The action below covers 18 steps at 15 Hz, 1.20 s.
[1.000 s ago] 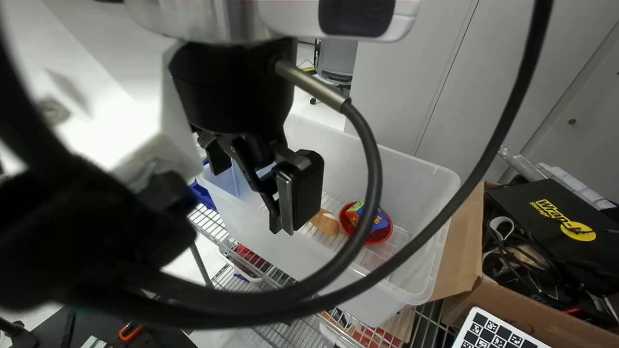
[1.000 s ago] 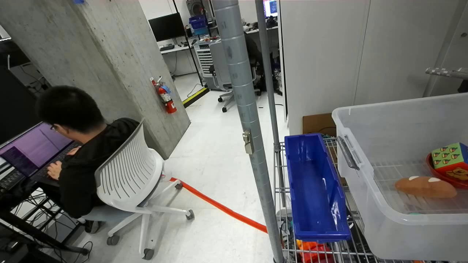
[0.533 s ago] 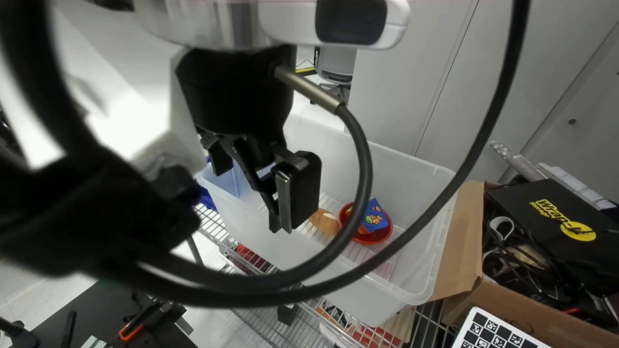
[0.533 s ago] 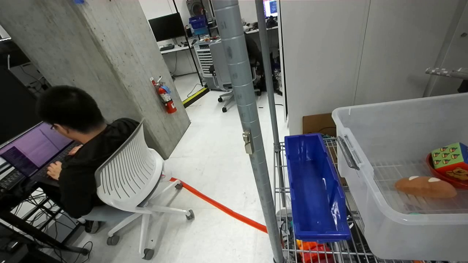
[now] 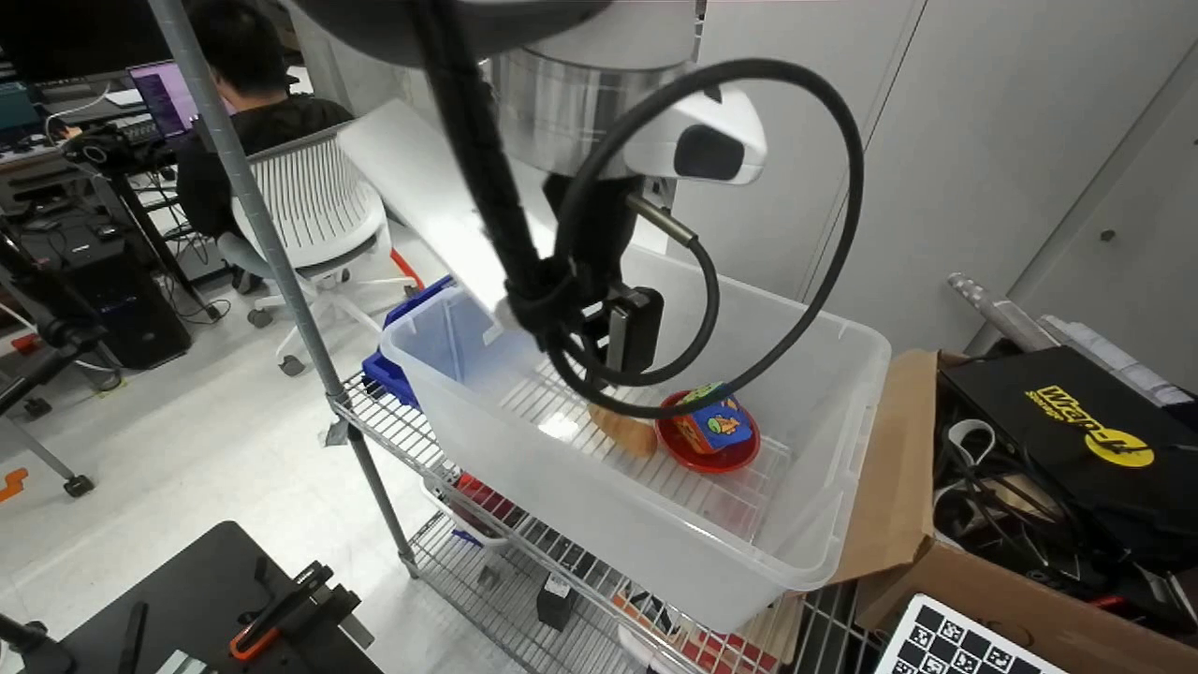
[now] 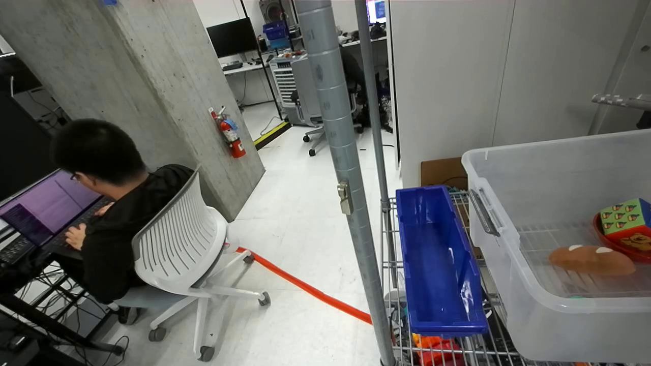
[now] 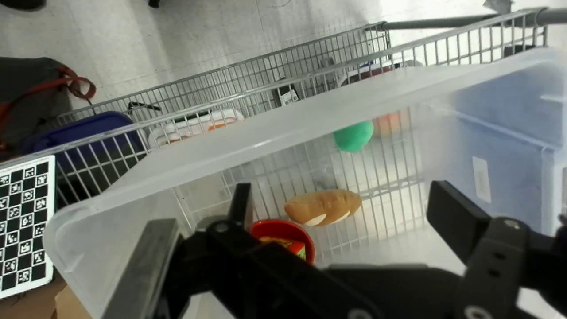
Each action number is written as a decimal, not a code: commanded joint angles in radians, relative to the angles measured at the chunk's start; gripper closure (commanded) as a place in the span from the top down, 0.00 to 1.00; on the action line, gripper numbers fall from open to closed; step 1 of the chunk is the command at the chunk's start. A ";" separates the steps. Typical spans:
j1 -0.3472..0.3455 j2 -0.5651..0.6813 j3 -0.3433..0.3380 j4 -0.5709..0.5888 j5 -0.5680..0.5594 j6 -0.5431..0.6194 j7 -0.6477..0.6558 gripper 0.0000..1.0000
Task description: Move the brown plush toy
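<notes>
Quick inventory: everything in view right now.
Plush toy: 1, brown, in the bin
Bowl: 1, red, beside the plush toy
Cube: 1, multicoloured, in the bowl
Bin: 1, translucent, on the rack
Round thing: 1, green, by the bin's wall, inside or outside unclear
Tray: 1, blue, beside the bin
Rack: 1, grey wire, under the bin
Lower-shelf items: several, mixed colours, below the bin
Cardboard box: at least 1, brown, near the bin
Checkered board: 1, black-and-white, by the cardboard box
Person: at least 1, black clothing, on a white chair
Fire extinguisher: 1, red, on the pillar
Arm: 1, white and silver, above the bin
End effector: 1, black, jaws apart, above the bin
</notes>
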 commanded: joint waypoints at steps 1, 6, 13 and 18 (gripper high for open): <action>-0.006 0.232 0.028 0.200 0.001 0.033 0.084 1.00; 0.004 0.481 0.035 0.414 -0.042 0.051 0.203 1.00; 0.020 0.760 0.028 0.666 -0.068 0.092 0.257 1.00; 0.043 0.915 0.012 0.795 -0.129 0.126 0.270 1.00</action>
